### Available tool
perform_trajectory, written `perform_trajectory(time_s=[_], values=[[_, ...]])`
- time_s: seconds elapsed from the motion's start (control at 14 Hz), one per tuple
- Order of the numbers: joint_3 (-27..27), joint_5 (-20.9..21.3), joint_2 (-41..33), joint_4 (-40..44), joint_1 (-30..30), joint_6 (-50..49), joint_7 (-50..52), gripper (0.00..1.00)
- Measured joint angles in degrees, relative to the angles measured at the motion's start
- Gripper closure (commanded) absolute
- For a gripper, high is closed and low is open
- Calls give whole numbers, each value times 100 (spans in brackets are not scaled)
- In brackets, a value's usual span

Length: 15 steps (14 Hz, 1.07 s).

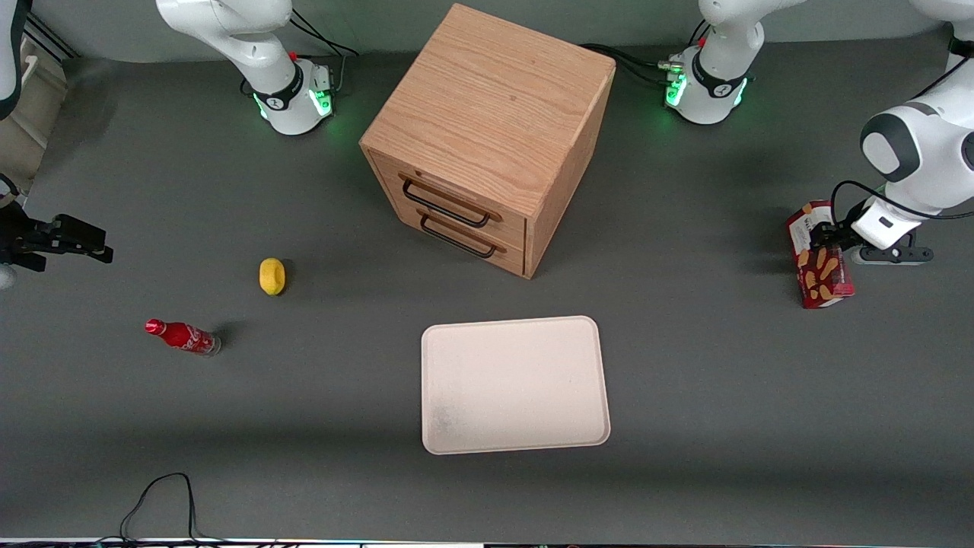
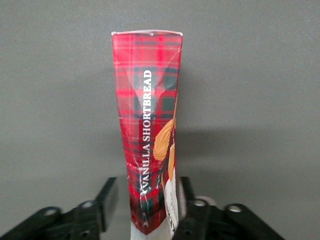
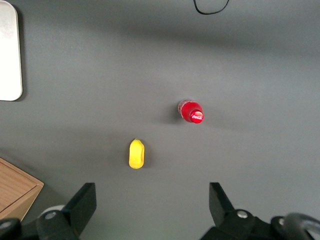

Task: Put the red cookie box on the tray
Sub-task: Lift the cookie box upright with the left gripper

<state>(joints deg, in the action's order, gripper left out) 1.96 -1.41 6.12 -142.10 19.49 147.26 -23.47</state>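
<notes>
The red cookie box (image 1: 820, 262), a dark red tartan carton with biscuit pictures, is at the working arm's end of the table, well away from the tray. In the left wrist view the red cookie box (image 2: 150, 125) shows its narrow side, lettered "VANILLA SHORTBREAD". My left gripper (image 1: 823, 237) straddles one end of it. One finger (image 2: 186, 192) lies against the carton. The second finger (image 2: 109, 195) stands a small gap off it, so the gripper (image 2: 148, 202) is open around the box. The cream-white tray (image 1: 515, 384) lies flat and bare, nearer the front camera than the drawer cabinet.
A wooden two-drawer cabinet (image 1: 491, 137) stands mid-table, farther from the camera than the tray. Toward the parked arm's end lie a yellow lemon-like object (image 1: 272, 275) and a small red cola bottle (image 1: 183, 336). A black cable (image 1: 163, 502) loops at the table's near edge.
</notes>
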Motion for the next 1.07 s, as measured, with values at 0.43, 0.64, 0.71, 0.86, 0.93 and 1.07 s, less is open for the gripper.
perform_trajectory(time_s=[0.43, 0.64, 0.71, 0.86, 0.93, 1.07], values=[[0, -22, -33, 179, 0, -297, 0, 100], [7, -50, -359, 650, 7, -1343, 8, 100], [19, -62, -567, 815, 14, -1766, 33, 100], [45, -73, -1071, 1191, 29, -2686, 256, 100], [51, -74, -1303, 1433, 30, -3179, 403, 100], [55, -73, -1632, 2112, 31, -4189, 560, 100]])
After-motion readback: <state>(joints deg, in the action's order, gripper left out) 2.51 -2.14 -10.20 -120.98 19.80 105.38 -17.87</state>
